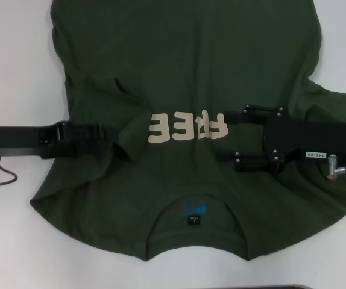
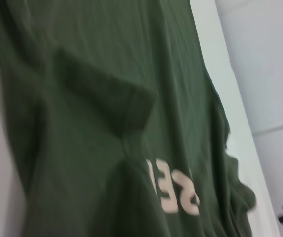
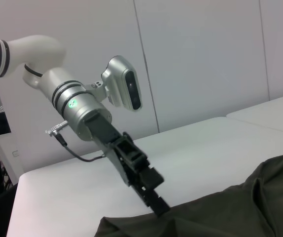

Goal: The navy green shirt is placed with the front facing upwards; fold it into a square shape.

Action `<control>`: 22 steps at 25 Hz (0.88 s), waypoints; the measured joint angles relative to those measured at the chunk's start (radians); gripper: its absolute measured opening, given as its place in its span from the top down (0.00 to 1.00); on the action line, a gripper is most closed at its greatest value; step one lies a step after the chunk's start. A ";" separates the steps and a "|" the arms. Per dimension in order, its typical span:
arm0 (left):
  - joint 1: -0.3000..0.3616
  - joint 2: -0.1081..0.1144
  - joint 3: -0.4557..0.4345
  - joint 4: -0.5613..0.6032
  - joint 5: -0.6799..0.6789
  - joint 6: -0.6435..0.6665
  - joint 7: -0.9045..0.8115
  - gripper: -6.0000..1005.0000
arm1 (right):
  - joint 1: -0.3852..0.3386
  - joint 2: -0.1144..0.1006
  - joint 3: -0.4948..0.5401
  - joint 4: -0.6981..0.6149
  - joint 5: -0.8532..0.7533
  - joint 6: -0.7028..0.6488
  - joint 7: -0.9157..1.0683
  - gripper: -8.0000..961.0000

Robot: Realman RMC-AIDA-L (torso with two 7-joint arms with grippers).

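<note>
The navy green shirt lies spread front-up on the white table, collar nearest me, with cream lettering across the chest. Its sleeve on my left is folded inward onto the body. My left gripper reaches in from the left, and its tip is just above that sleeve's fabric. In the right wrist view its fingers are at the shirt's edge. My right gripper hovers open over the chest beside the lettering. The left wrist view shows the folded sleeve and the lettering.
White table shows on both sides of the shirt and beyond it. A cable hangs from the left arm. A pale wall stands behind the table.
</note>
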 joint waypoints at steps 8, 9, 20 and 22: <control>-0.009 -0.039 0.005 0.002 0.000 -0.057 0.018 0.16 | 0.002 0.000 0.000 0.000 -0.001 0.002 0.000 0.14; -0.011 -0.042 0.007 0.003 0.000 -0.062 0.018 0.16 | 0.002 0.000 0.000 0.000 -0.001 0.002 0.000 0.14; -0.013 -0.041 0.083 -0.004 0.004 0.032 -0.006 0.16 | 0.002 0.000 0.000 0.000 -0.004 0.002 0.000 0.14; -0.004 -0.043 0.053 -0.042 -0.001 0.046 -0.013 0.16 | 0.002 0.000 0.000 0.000 -0.004 0.002 0.000 0.14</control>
